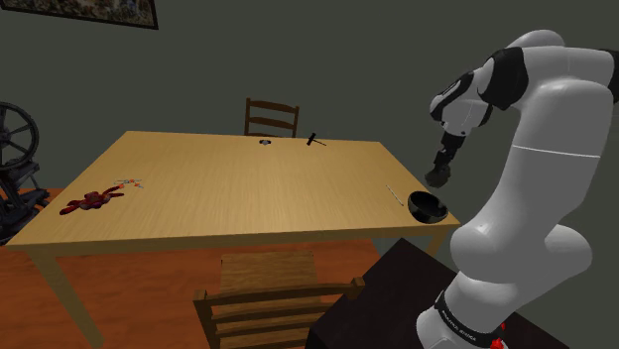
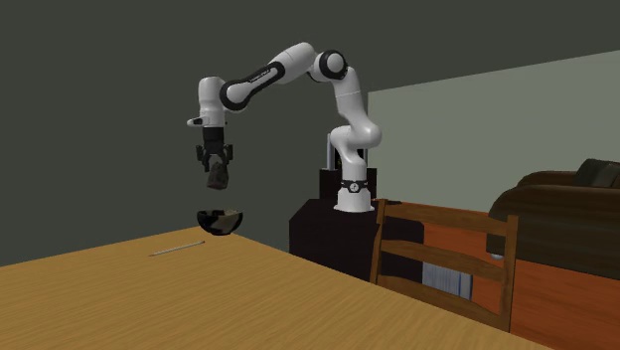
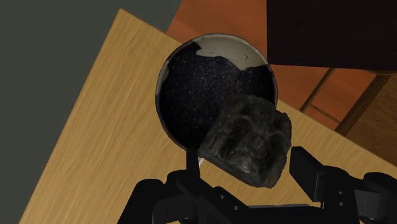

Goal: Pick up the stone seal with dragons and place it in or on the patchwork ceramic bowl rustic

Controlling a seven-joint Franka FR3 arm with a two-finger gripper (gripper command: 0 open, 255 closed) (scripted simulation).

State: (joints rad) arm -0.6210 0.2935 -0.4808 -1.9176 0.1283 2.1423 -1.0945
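Wrist view: the dark grey, rough-carved stone seal (image 3: 247,143) sits clasped between the two black fingers of the claw (image 3: 249,170), clear of the desk. Directly beyond it lies the round ceramic bowl (image 3: 191,95), speckled black inside with a pale patch at its rim. The seal overlaps the bowl's rim on the claw's side rather than its centre. The second exterior view confirms that the seal hangs above the bowl, apart from it, with open air between. The bowl stands near a corner of the light wooden desk (image 1: 248,188), with a thin pale stick (image 2: 177,250) lying just beside it.

Judgement: the pick-up is done and the placing step is in hand. The next move calls for a small shift to centre the seal over the bowl, a lowering, then parting the fingers. Risk: a release from this height may tip the bowl.
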